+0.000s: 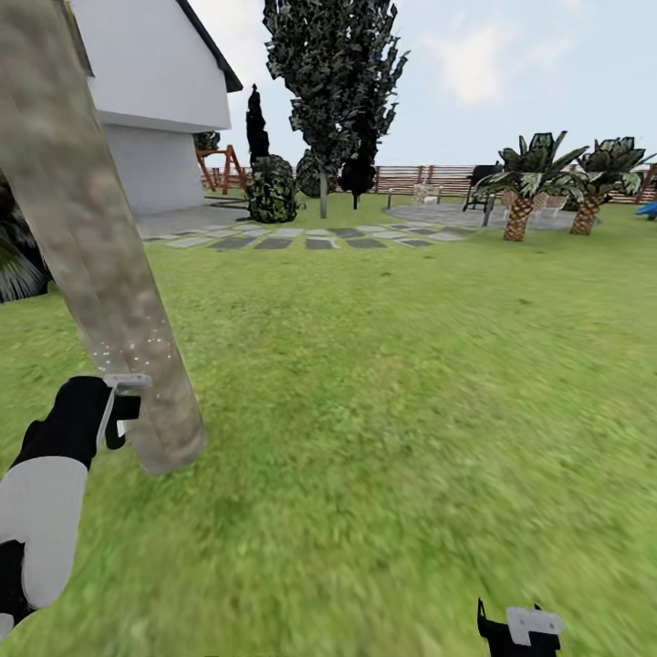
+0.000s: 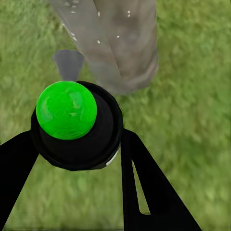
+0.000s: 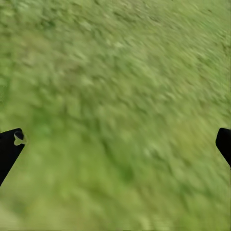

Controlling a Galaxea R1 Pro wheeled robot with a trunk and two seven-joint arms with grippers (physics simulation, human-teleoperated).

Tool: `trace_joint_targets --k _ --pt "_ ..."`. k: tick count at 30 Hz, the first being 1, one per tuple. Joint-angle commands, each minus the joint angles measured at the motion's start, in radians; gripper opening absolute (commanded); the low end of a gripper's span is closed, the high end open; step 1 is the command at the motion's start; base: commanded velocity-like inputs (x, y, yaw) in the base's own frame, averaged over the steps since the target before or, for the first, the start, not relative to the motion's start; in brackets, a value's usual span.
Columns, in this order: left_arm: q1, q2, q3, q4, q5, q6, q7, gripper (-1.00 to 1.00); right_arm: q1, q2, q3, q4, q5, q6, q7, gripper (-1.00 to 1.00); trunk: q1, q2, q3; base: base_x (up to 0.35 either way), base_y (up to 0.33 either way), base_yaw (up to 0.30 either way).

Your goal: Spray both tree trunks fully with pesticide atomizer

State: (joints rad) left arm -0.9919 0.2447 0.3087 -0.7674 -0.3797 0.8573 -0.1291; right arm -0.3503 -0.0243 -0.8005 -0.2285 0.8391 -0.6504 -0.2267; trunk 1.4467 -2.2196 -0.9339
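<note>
Left pincer (image 2: 77, 144) pinching atomizer (image 2: 72, 120) beside tree trunk (image 1: 100, 265), right pincer (image 3: 115, 144) spread over open lawn (image 1: 411, 365)

So the ground here is just one big green lawn (image 1: 383, 383), kinda blotchy. A pale mottled tree trunk (image 1: 100, 274) comes up out of the grass at the near left. Toward the far edge there's a row of grey stepping stones (image 1: 301, 239), two small palms (image 1: 520, 196) far right, and dark shrubs (image 1: 272, 190).
</note>
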Motion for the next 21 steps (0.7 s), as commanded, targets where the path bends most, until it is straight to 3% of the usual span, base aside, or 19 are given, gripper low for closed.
trace_joint_targets --k 1,14,18,21 --pt "-0.001 -0.001 0.003 -0.001 -0.011 0.003 -0.009 -1.0 -0.001 0.0 -0.005 0.002 0.011 -0.003 -0.006 1.0 0.0 0.0 -0.001 0.097 -0.265 0.277" --pt "0.007 -0.001 0.002 0.0 -0.011 0.003 -0.006 -1.0 -0.001 0.0 -0.004 0.002 0.011 -0.003 -0.006 1.0 0.0 0.0 -0.001 0.256 -0.176 0.105" --pt "0.01 -0.001 0.0 0.011 -0.008 0.002 0.047 -1.0 -0.001 0.0 -0.004 0.002 0.011 -0.003 -0.006 1.0 0.0 0.0 -0.001 0.158 -0.225 0.217" --pt "0.011 -0.001 0.0 0.016 -0.006 0.002 0.05 -1.0 -0.001 0.0 -0.005 0.001 0.011 -0.003 -0.006 1.0 0.0 0.0 -0.001 0.014 -0.27 0.013"
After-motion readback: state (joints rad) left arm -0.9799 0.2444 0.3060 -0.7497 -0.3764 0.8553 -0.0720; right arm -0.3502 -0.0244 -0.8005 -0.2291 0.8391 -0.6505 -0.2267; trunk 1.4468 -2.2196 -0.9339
